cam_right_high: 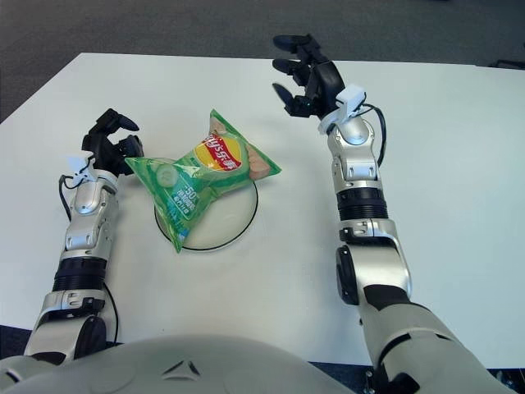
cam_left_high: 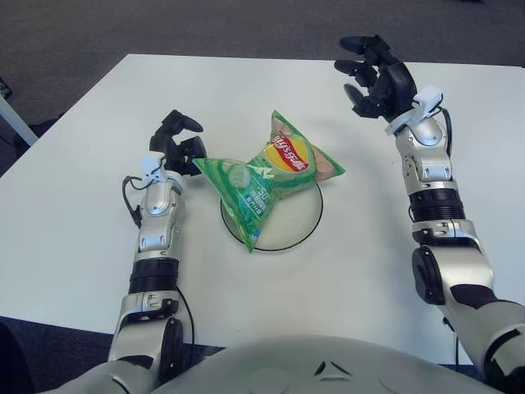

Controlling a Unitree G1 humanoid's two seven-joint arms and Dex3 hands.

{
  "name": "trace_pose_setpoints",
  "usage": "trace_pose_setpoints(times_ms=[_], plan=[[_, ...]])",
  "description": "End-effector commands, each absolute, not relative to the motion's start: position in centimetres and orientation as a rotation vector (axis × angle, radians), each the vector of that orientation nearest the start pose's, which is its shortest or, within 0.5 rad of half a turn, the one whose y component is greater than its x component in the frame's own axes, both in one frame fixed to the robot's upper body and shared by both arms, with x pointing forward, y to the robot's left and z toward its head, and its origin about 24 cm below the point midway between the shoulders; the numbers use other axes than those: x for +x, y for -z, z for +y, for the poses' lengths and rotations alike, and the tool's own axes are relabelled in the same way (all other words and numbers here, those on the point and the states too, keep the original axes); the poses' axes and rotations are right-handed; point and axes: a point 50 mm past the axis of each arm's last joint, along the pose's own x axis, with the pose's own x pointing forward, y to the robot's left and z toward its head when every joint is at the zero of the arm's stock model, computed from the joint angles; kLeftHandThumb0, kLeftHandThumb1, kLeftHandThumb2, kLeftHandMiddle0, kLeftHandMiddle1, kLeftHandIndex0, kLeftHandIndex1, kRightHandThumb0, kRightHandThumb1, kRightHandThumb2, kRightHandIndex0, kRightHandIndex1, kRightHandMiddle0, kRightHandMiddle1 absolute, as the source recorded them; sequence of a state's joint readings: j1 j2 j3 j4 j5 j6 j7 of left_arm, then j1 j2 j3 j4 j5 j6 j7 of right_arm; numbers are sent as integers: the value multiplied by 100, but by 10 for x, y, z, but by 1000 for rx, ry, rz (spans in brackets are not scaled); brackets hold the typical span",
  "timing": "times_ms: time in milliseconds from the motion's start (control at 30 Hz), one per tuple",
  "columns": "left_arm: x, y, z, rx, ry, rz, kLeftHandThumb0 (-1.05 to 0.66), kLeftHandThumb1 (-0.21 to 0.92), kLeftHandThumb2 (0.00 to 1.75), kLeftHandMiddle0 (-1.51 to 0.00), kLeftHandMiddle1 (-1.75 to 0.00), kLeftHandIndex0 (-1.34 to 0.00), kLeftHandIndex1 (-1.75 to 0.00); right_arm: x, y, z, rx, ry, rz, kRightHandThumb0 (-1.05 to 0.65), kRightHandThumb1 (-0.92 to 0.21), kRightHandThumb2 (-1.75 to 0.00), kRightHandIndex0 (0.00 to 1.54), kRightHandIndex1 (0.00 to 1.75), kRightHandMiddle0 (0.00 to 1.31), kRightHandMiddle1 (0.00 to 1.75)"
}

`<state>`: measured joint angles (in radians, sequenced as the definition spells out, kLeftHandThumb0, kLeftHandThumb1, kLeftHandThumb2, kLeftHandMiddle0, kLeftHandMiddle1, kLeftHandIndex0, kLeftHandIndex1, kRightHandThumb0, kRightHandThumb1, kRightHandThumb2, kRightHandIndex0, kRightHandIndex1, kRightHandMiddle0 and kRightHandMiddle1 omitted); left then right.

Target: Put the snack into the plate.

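Table (cam_left_high: 74, 213): white top, carrying the plate and showing beneath both arms; dark carpet (cam_left_high: 205, 25) is showing beyond its far edge.

Right hand (cam_left_high: 373, 75): hovering above the table, well apart from the plate and off to the bag's far right; its dark fingers (cam_left_high: 354, 41) are spreading loosely and are holding nothing.

Left hand (cam_left_high: 176, 144): sitting just beside the bag's left corner; its fingers (cam_left_high: 187, 123) are curling inward at that corner. Whether they are pinching the corner or only touching it cannot be told from either view.

Snack bag (cam_left_high: 267, 176): green crisp packet with a red and yellow logo, lying to the right of the left hand and well to the left of the right hand. It is draping across the plate, its corners overhanging the rim on the far, left and near sides.

Plate (cam_left_high: 303, 222): round, white with a dark rim, lying just right of the left hand's wrist; the bag is covering much of it, leaving the near-right part bare.
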<state>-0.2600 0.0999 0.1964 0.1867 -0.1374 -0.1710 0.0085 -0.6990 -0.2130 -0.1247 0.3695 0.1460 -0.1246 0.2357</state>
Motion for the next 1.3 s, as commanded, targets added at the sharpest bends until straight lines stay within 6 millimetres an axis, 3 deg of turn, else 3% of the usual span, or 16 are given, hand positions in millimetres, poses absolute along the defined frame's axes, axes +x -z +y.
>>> trace_pose_setpoints(times_ms=[0, 67, 167, 600, 967, 1267], plan=[[291, -75, 203, -73, -159, -214, -51, 23, 142, -130, -175, -68, -175, 359, -191, -171, 28, -113, -446, -34, -53, -101, 51, 136, 41, 172], [291, -75, 204, -74, -159, -217, -51, 23, 142, -130, -175, -68, -175, 358, -190, -172, 54, -85, -435, -14, -45, -108, 59, 136, 46, 174], [290, -76, 206, -74, -158, -226, -51, 23, 142, -130, -175, -68, -175, 350, -177, -172, 175, -40, -391, -5, -32, -121, 67, 137, 54, 174], [290, -78, 208, -80, -166, -232, -51, 24, 141, -131, -175, -68, -175, 331, -147, -168, 305, -13, -295, -1, 0, -160, 85, 152, 71, 175], [287, -81, 204, -80, -115, -221, -51, 25, 140, -130, -175, -67, -175, 314, -110, -168, 268, 17, -241, -1, 8, -174, 87, 168, 75, 175], [285, -82, 202, -70, -83, -208, -51, 25, 140, -130, -175, -67, -175, 301, -78, -172, 246, 82, -141, -1, 11, -175, 92, 161, 76, 175]])
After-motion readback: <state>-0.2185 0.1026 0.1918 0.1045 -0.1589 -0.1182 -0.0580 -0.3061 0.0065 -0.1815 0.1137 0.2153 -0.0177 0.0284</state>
